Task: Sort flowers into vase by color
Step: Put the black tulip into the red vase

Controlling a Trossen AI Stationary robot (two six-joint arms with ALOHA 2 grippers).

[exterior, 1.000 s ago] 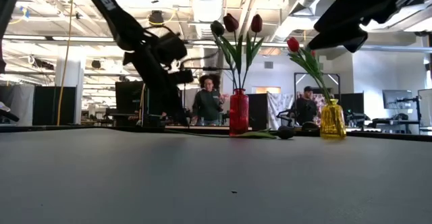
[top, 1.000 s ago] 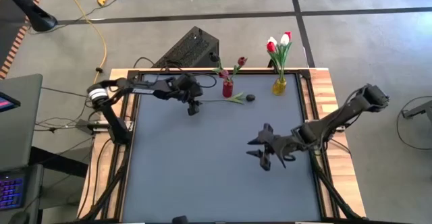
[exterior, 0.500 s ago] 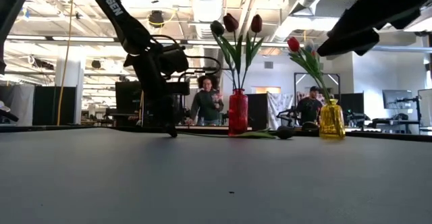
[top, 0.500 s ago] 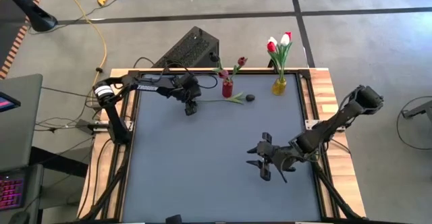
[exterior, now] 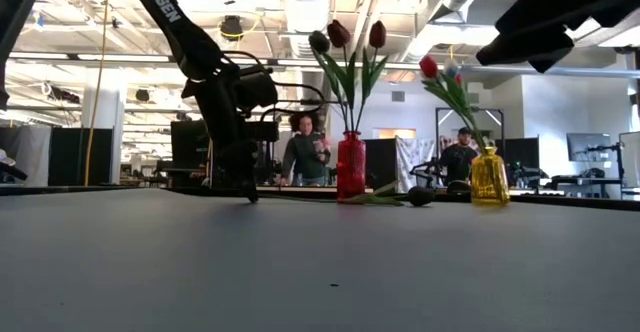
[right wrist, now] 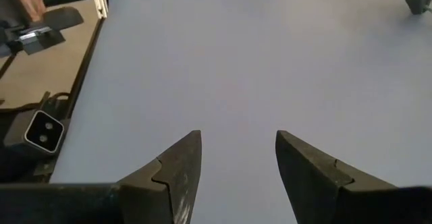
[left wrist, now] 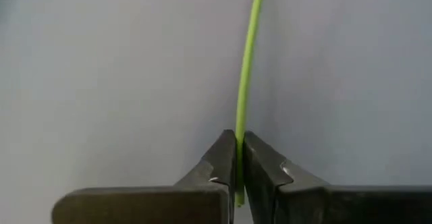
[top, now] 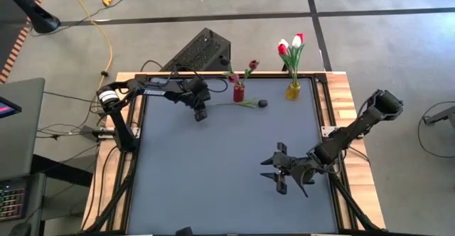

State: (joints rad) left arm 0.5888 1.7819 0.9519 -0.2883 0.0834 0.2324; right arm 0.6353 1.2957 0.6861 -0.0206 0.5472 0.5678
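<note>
Left gripper (left wrist: 237, 173) pinches stem end of lying dark tulip (top: 262, 103); stem runs straight away toward red vase (top: 239, 92). Right gripper (right wrist: 236, 160) spread, well apart.

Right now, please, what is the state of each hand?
Left hand: closed on the green stem of the dark flower lying on the table.
Right hand: open, holding nothing.

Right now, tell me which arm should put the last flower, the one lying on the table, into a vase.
Left. The left gripper is already shut on the flower's stem beside the red vase. The right gripper is open and empty, over bare table well away from both vases.
</note>
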